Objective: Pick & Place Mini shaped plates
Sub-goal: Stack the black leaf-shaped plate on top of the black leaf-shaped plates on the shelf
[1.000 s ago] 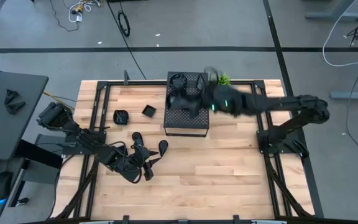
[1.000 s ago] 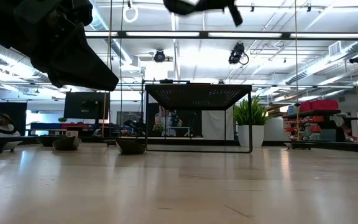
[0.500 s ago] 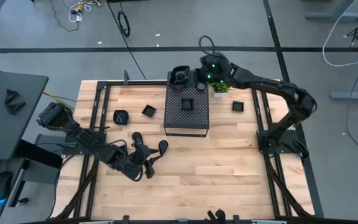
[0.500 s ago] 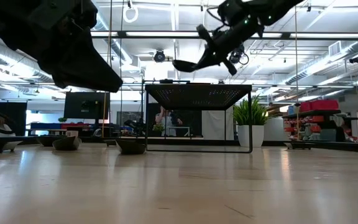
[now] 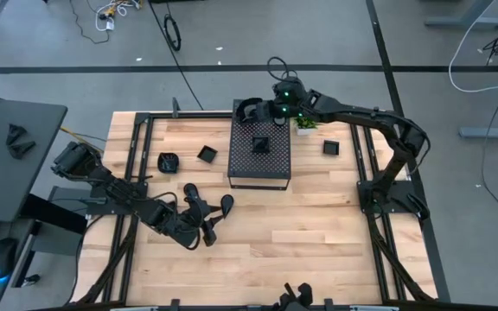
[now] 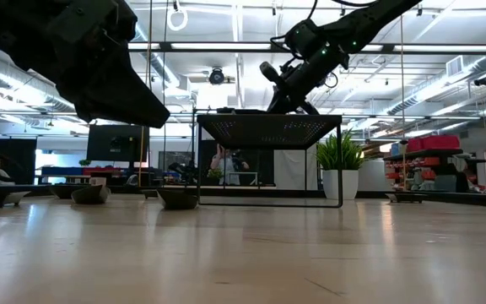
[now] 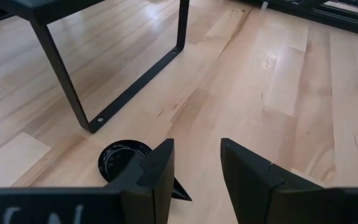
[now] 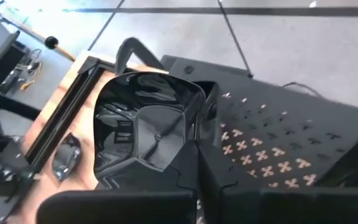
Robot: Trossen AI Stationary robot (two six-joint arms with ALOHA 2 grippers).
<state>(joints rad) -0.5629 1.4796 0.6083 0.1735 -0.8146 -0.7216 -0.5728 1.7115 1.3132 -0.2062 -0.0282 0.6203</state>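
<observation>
Over box edge, right hand with plate

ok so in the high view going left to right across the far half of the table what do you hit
rounded plate → small square plate → perforated box → potted plant → square plate

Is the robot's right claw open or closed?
Closed. The right gripper has its jaws pinched on the rim of a glossy black rounded dish above the black perforated box.
</observation>
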